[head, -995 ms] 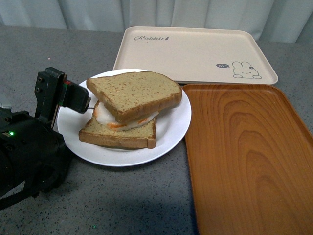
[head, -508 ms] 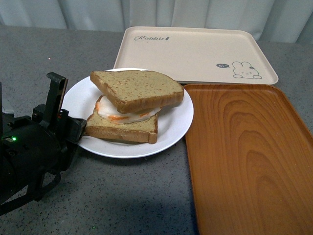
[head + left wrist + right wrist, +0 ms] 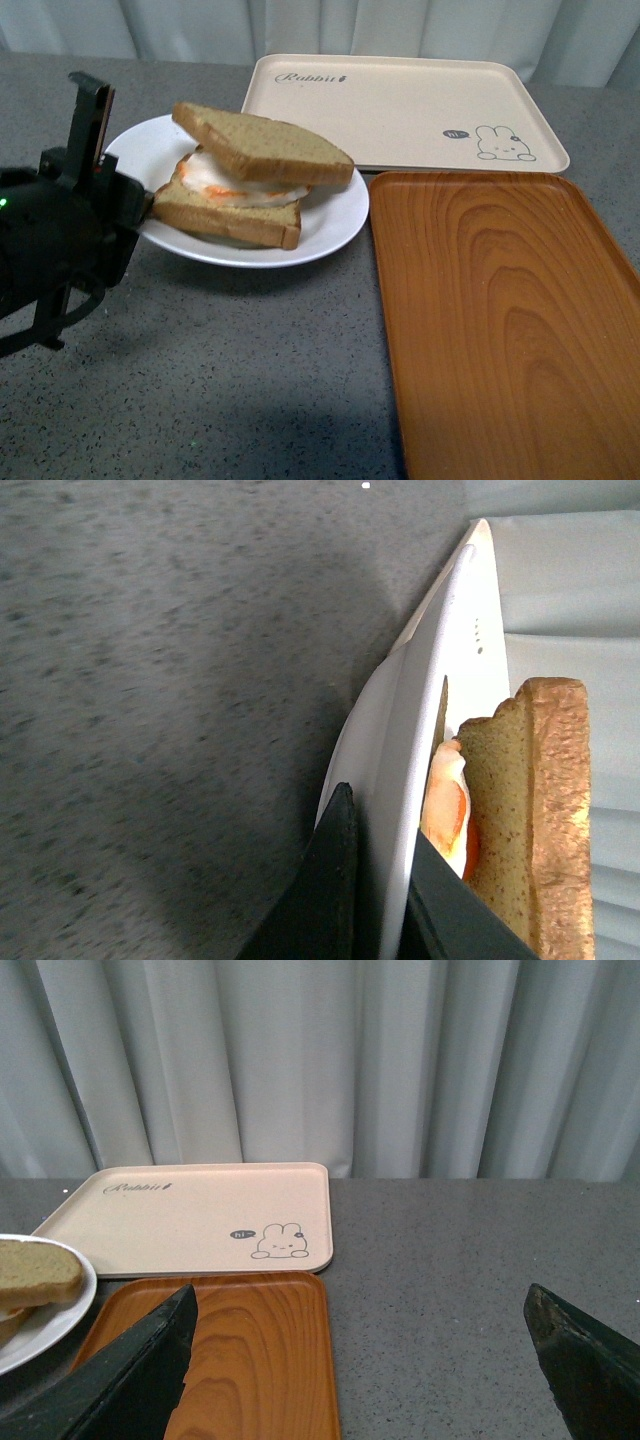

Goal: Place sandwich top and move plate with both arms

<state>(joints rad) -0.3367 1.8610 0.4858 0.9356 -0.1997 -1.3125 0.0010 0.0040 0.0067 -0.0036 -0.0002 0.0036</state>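
The sandwich top [image 3: 262, 143] lies a little askew on the egg and the lower bread slice, all on the white plate [image 3: 335, 215]. My left gripper [image 3: 128, 208] is shut on the plate's left rim and holds it off the grey table, over a shadow. In the left wrist view the two black fingers pinch the rim of the plate [image 3: 440, 650] at the left gripper [image 3: 385, 850]. My right gripper [image 3: 360, 1300] is open over bare table, off to the right of the plate [image 3: 60, 1325] and the sandwich top [image 3: 35, 1270]. It does not show in the front view.
An orange wood-grain tray [image 3: 500, 320] lies right of the plate, nearly touching it. A beige rabbit-print tray [image 3: 400, 105] lies behind, before grey curtains. Both show in the right wrist view, the orange tray [image 3: 250, 1360] nearer than the rabbit tray [image 3: 200, 1215].
My left gripper has closed on the plate's rim and carried the plate up and toward the back left. The sandwich has stayed on the plate.
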